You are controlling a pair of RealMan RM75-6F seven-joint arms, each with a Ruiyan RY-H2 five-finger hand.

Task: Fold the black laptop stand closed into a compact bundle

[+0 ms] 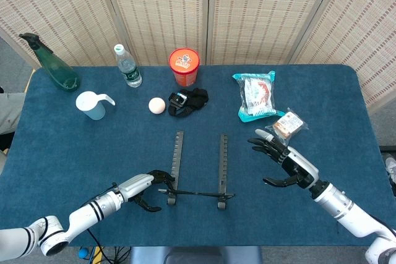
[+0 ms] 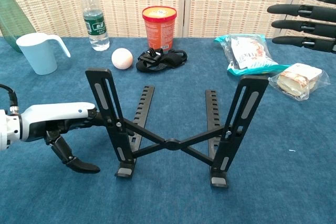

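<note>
The stand (image 2: pixel 173 132) is set upright and unfolded on the tabletop (image 1: pixel 62 153), nearest the robot. Its left upright is touched by the left hand (image 2: pixel 65 124), seemingly to steady it; it is not gripped. The right hand (image 1: pixel 281 162) is held spread and empty, apart.

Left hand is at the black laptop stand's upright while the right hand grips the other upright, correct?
Not quite. The left hand is at the black laptop stand, but the right hand hovers open, apart from it, as the head view shows.
</note>
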